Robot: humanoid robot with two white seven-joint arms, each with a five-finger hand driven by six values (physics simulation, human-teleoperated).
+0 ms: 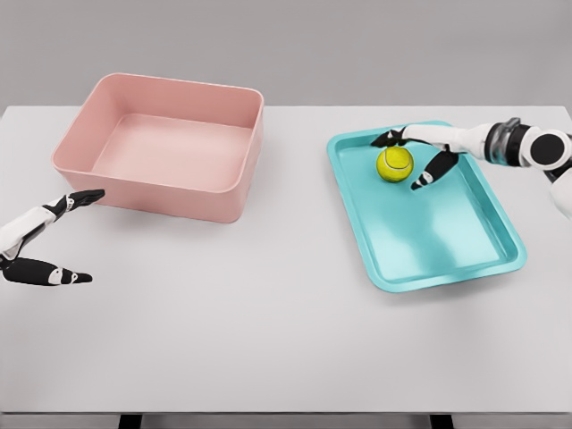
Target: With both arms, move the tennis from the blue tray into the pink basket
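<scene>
At the far left, the left robot hand (55, 239) is hovering low over the white counter (268, 340), its black-tipped fingers (85, 196) spread wide apart and gripping nothing; one finger is reaching toward the near left corner of the pink basket (165, 143) but is staying just short of it. The pink basket is sitting on the left half of the counter, upright, with its open interior showing and nothing lying inside. Moving right, a bare stretch of counter is separating the basket from the blue tray (447, 241), which is lying flat and slightly angled on the right half. The tennis ball (394, 164) is resting inside the tray, near its far left corner. The right robot hand (413, 159) is coming in from the right edge, with its arm stretching over the tray's far rim, and its fingers are opening around the ball: one dark fingertip is lying just beyond the ball on the far side, another is angling down just to the ball's right. The ball is sitting between these fingers, very close to them, but whether they are actually touching it cannot be told; the hand is looking loosely cupped rather than clenched.
</scene>
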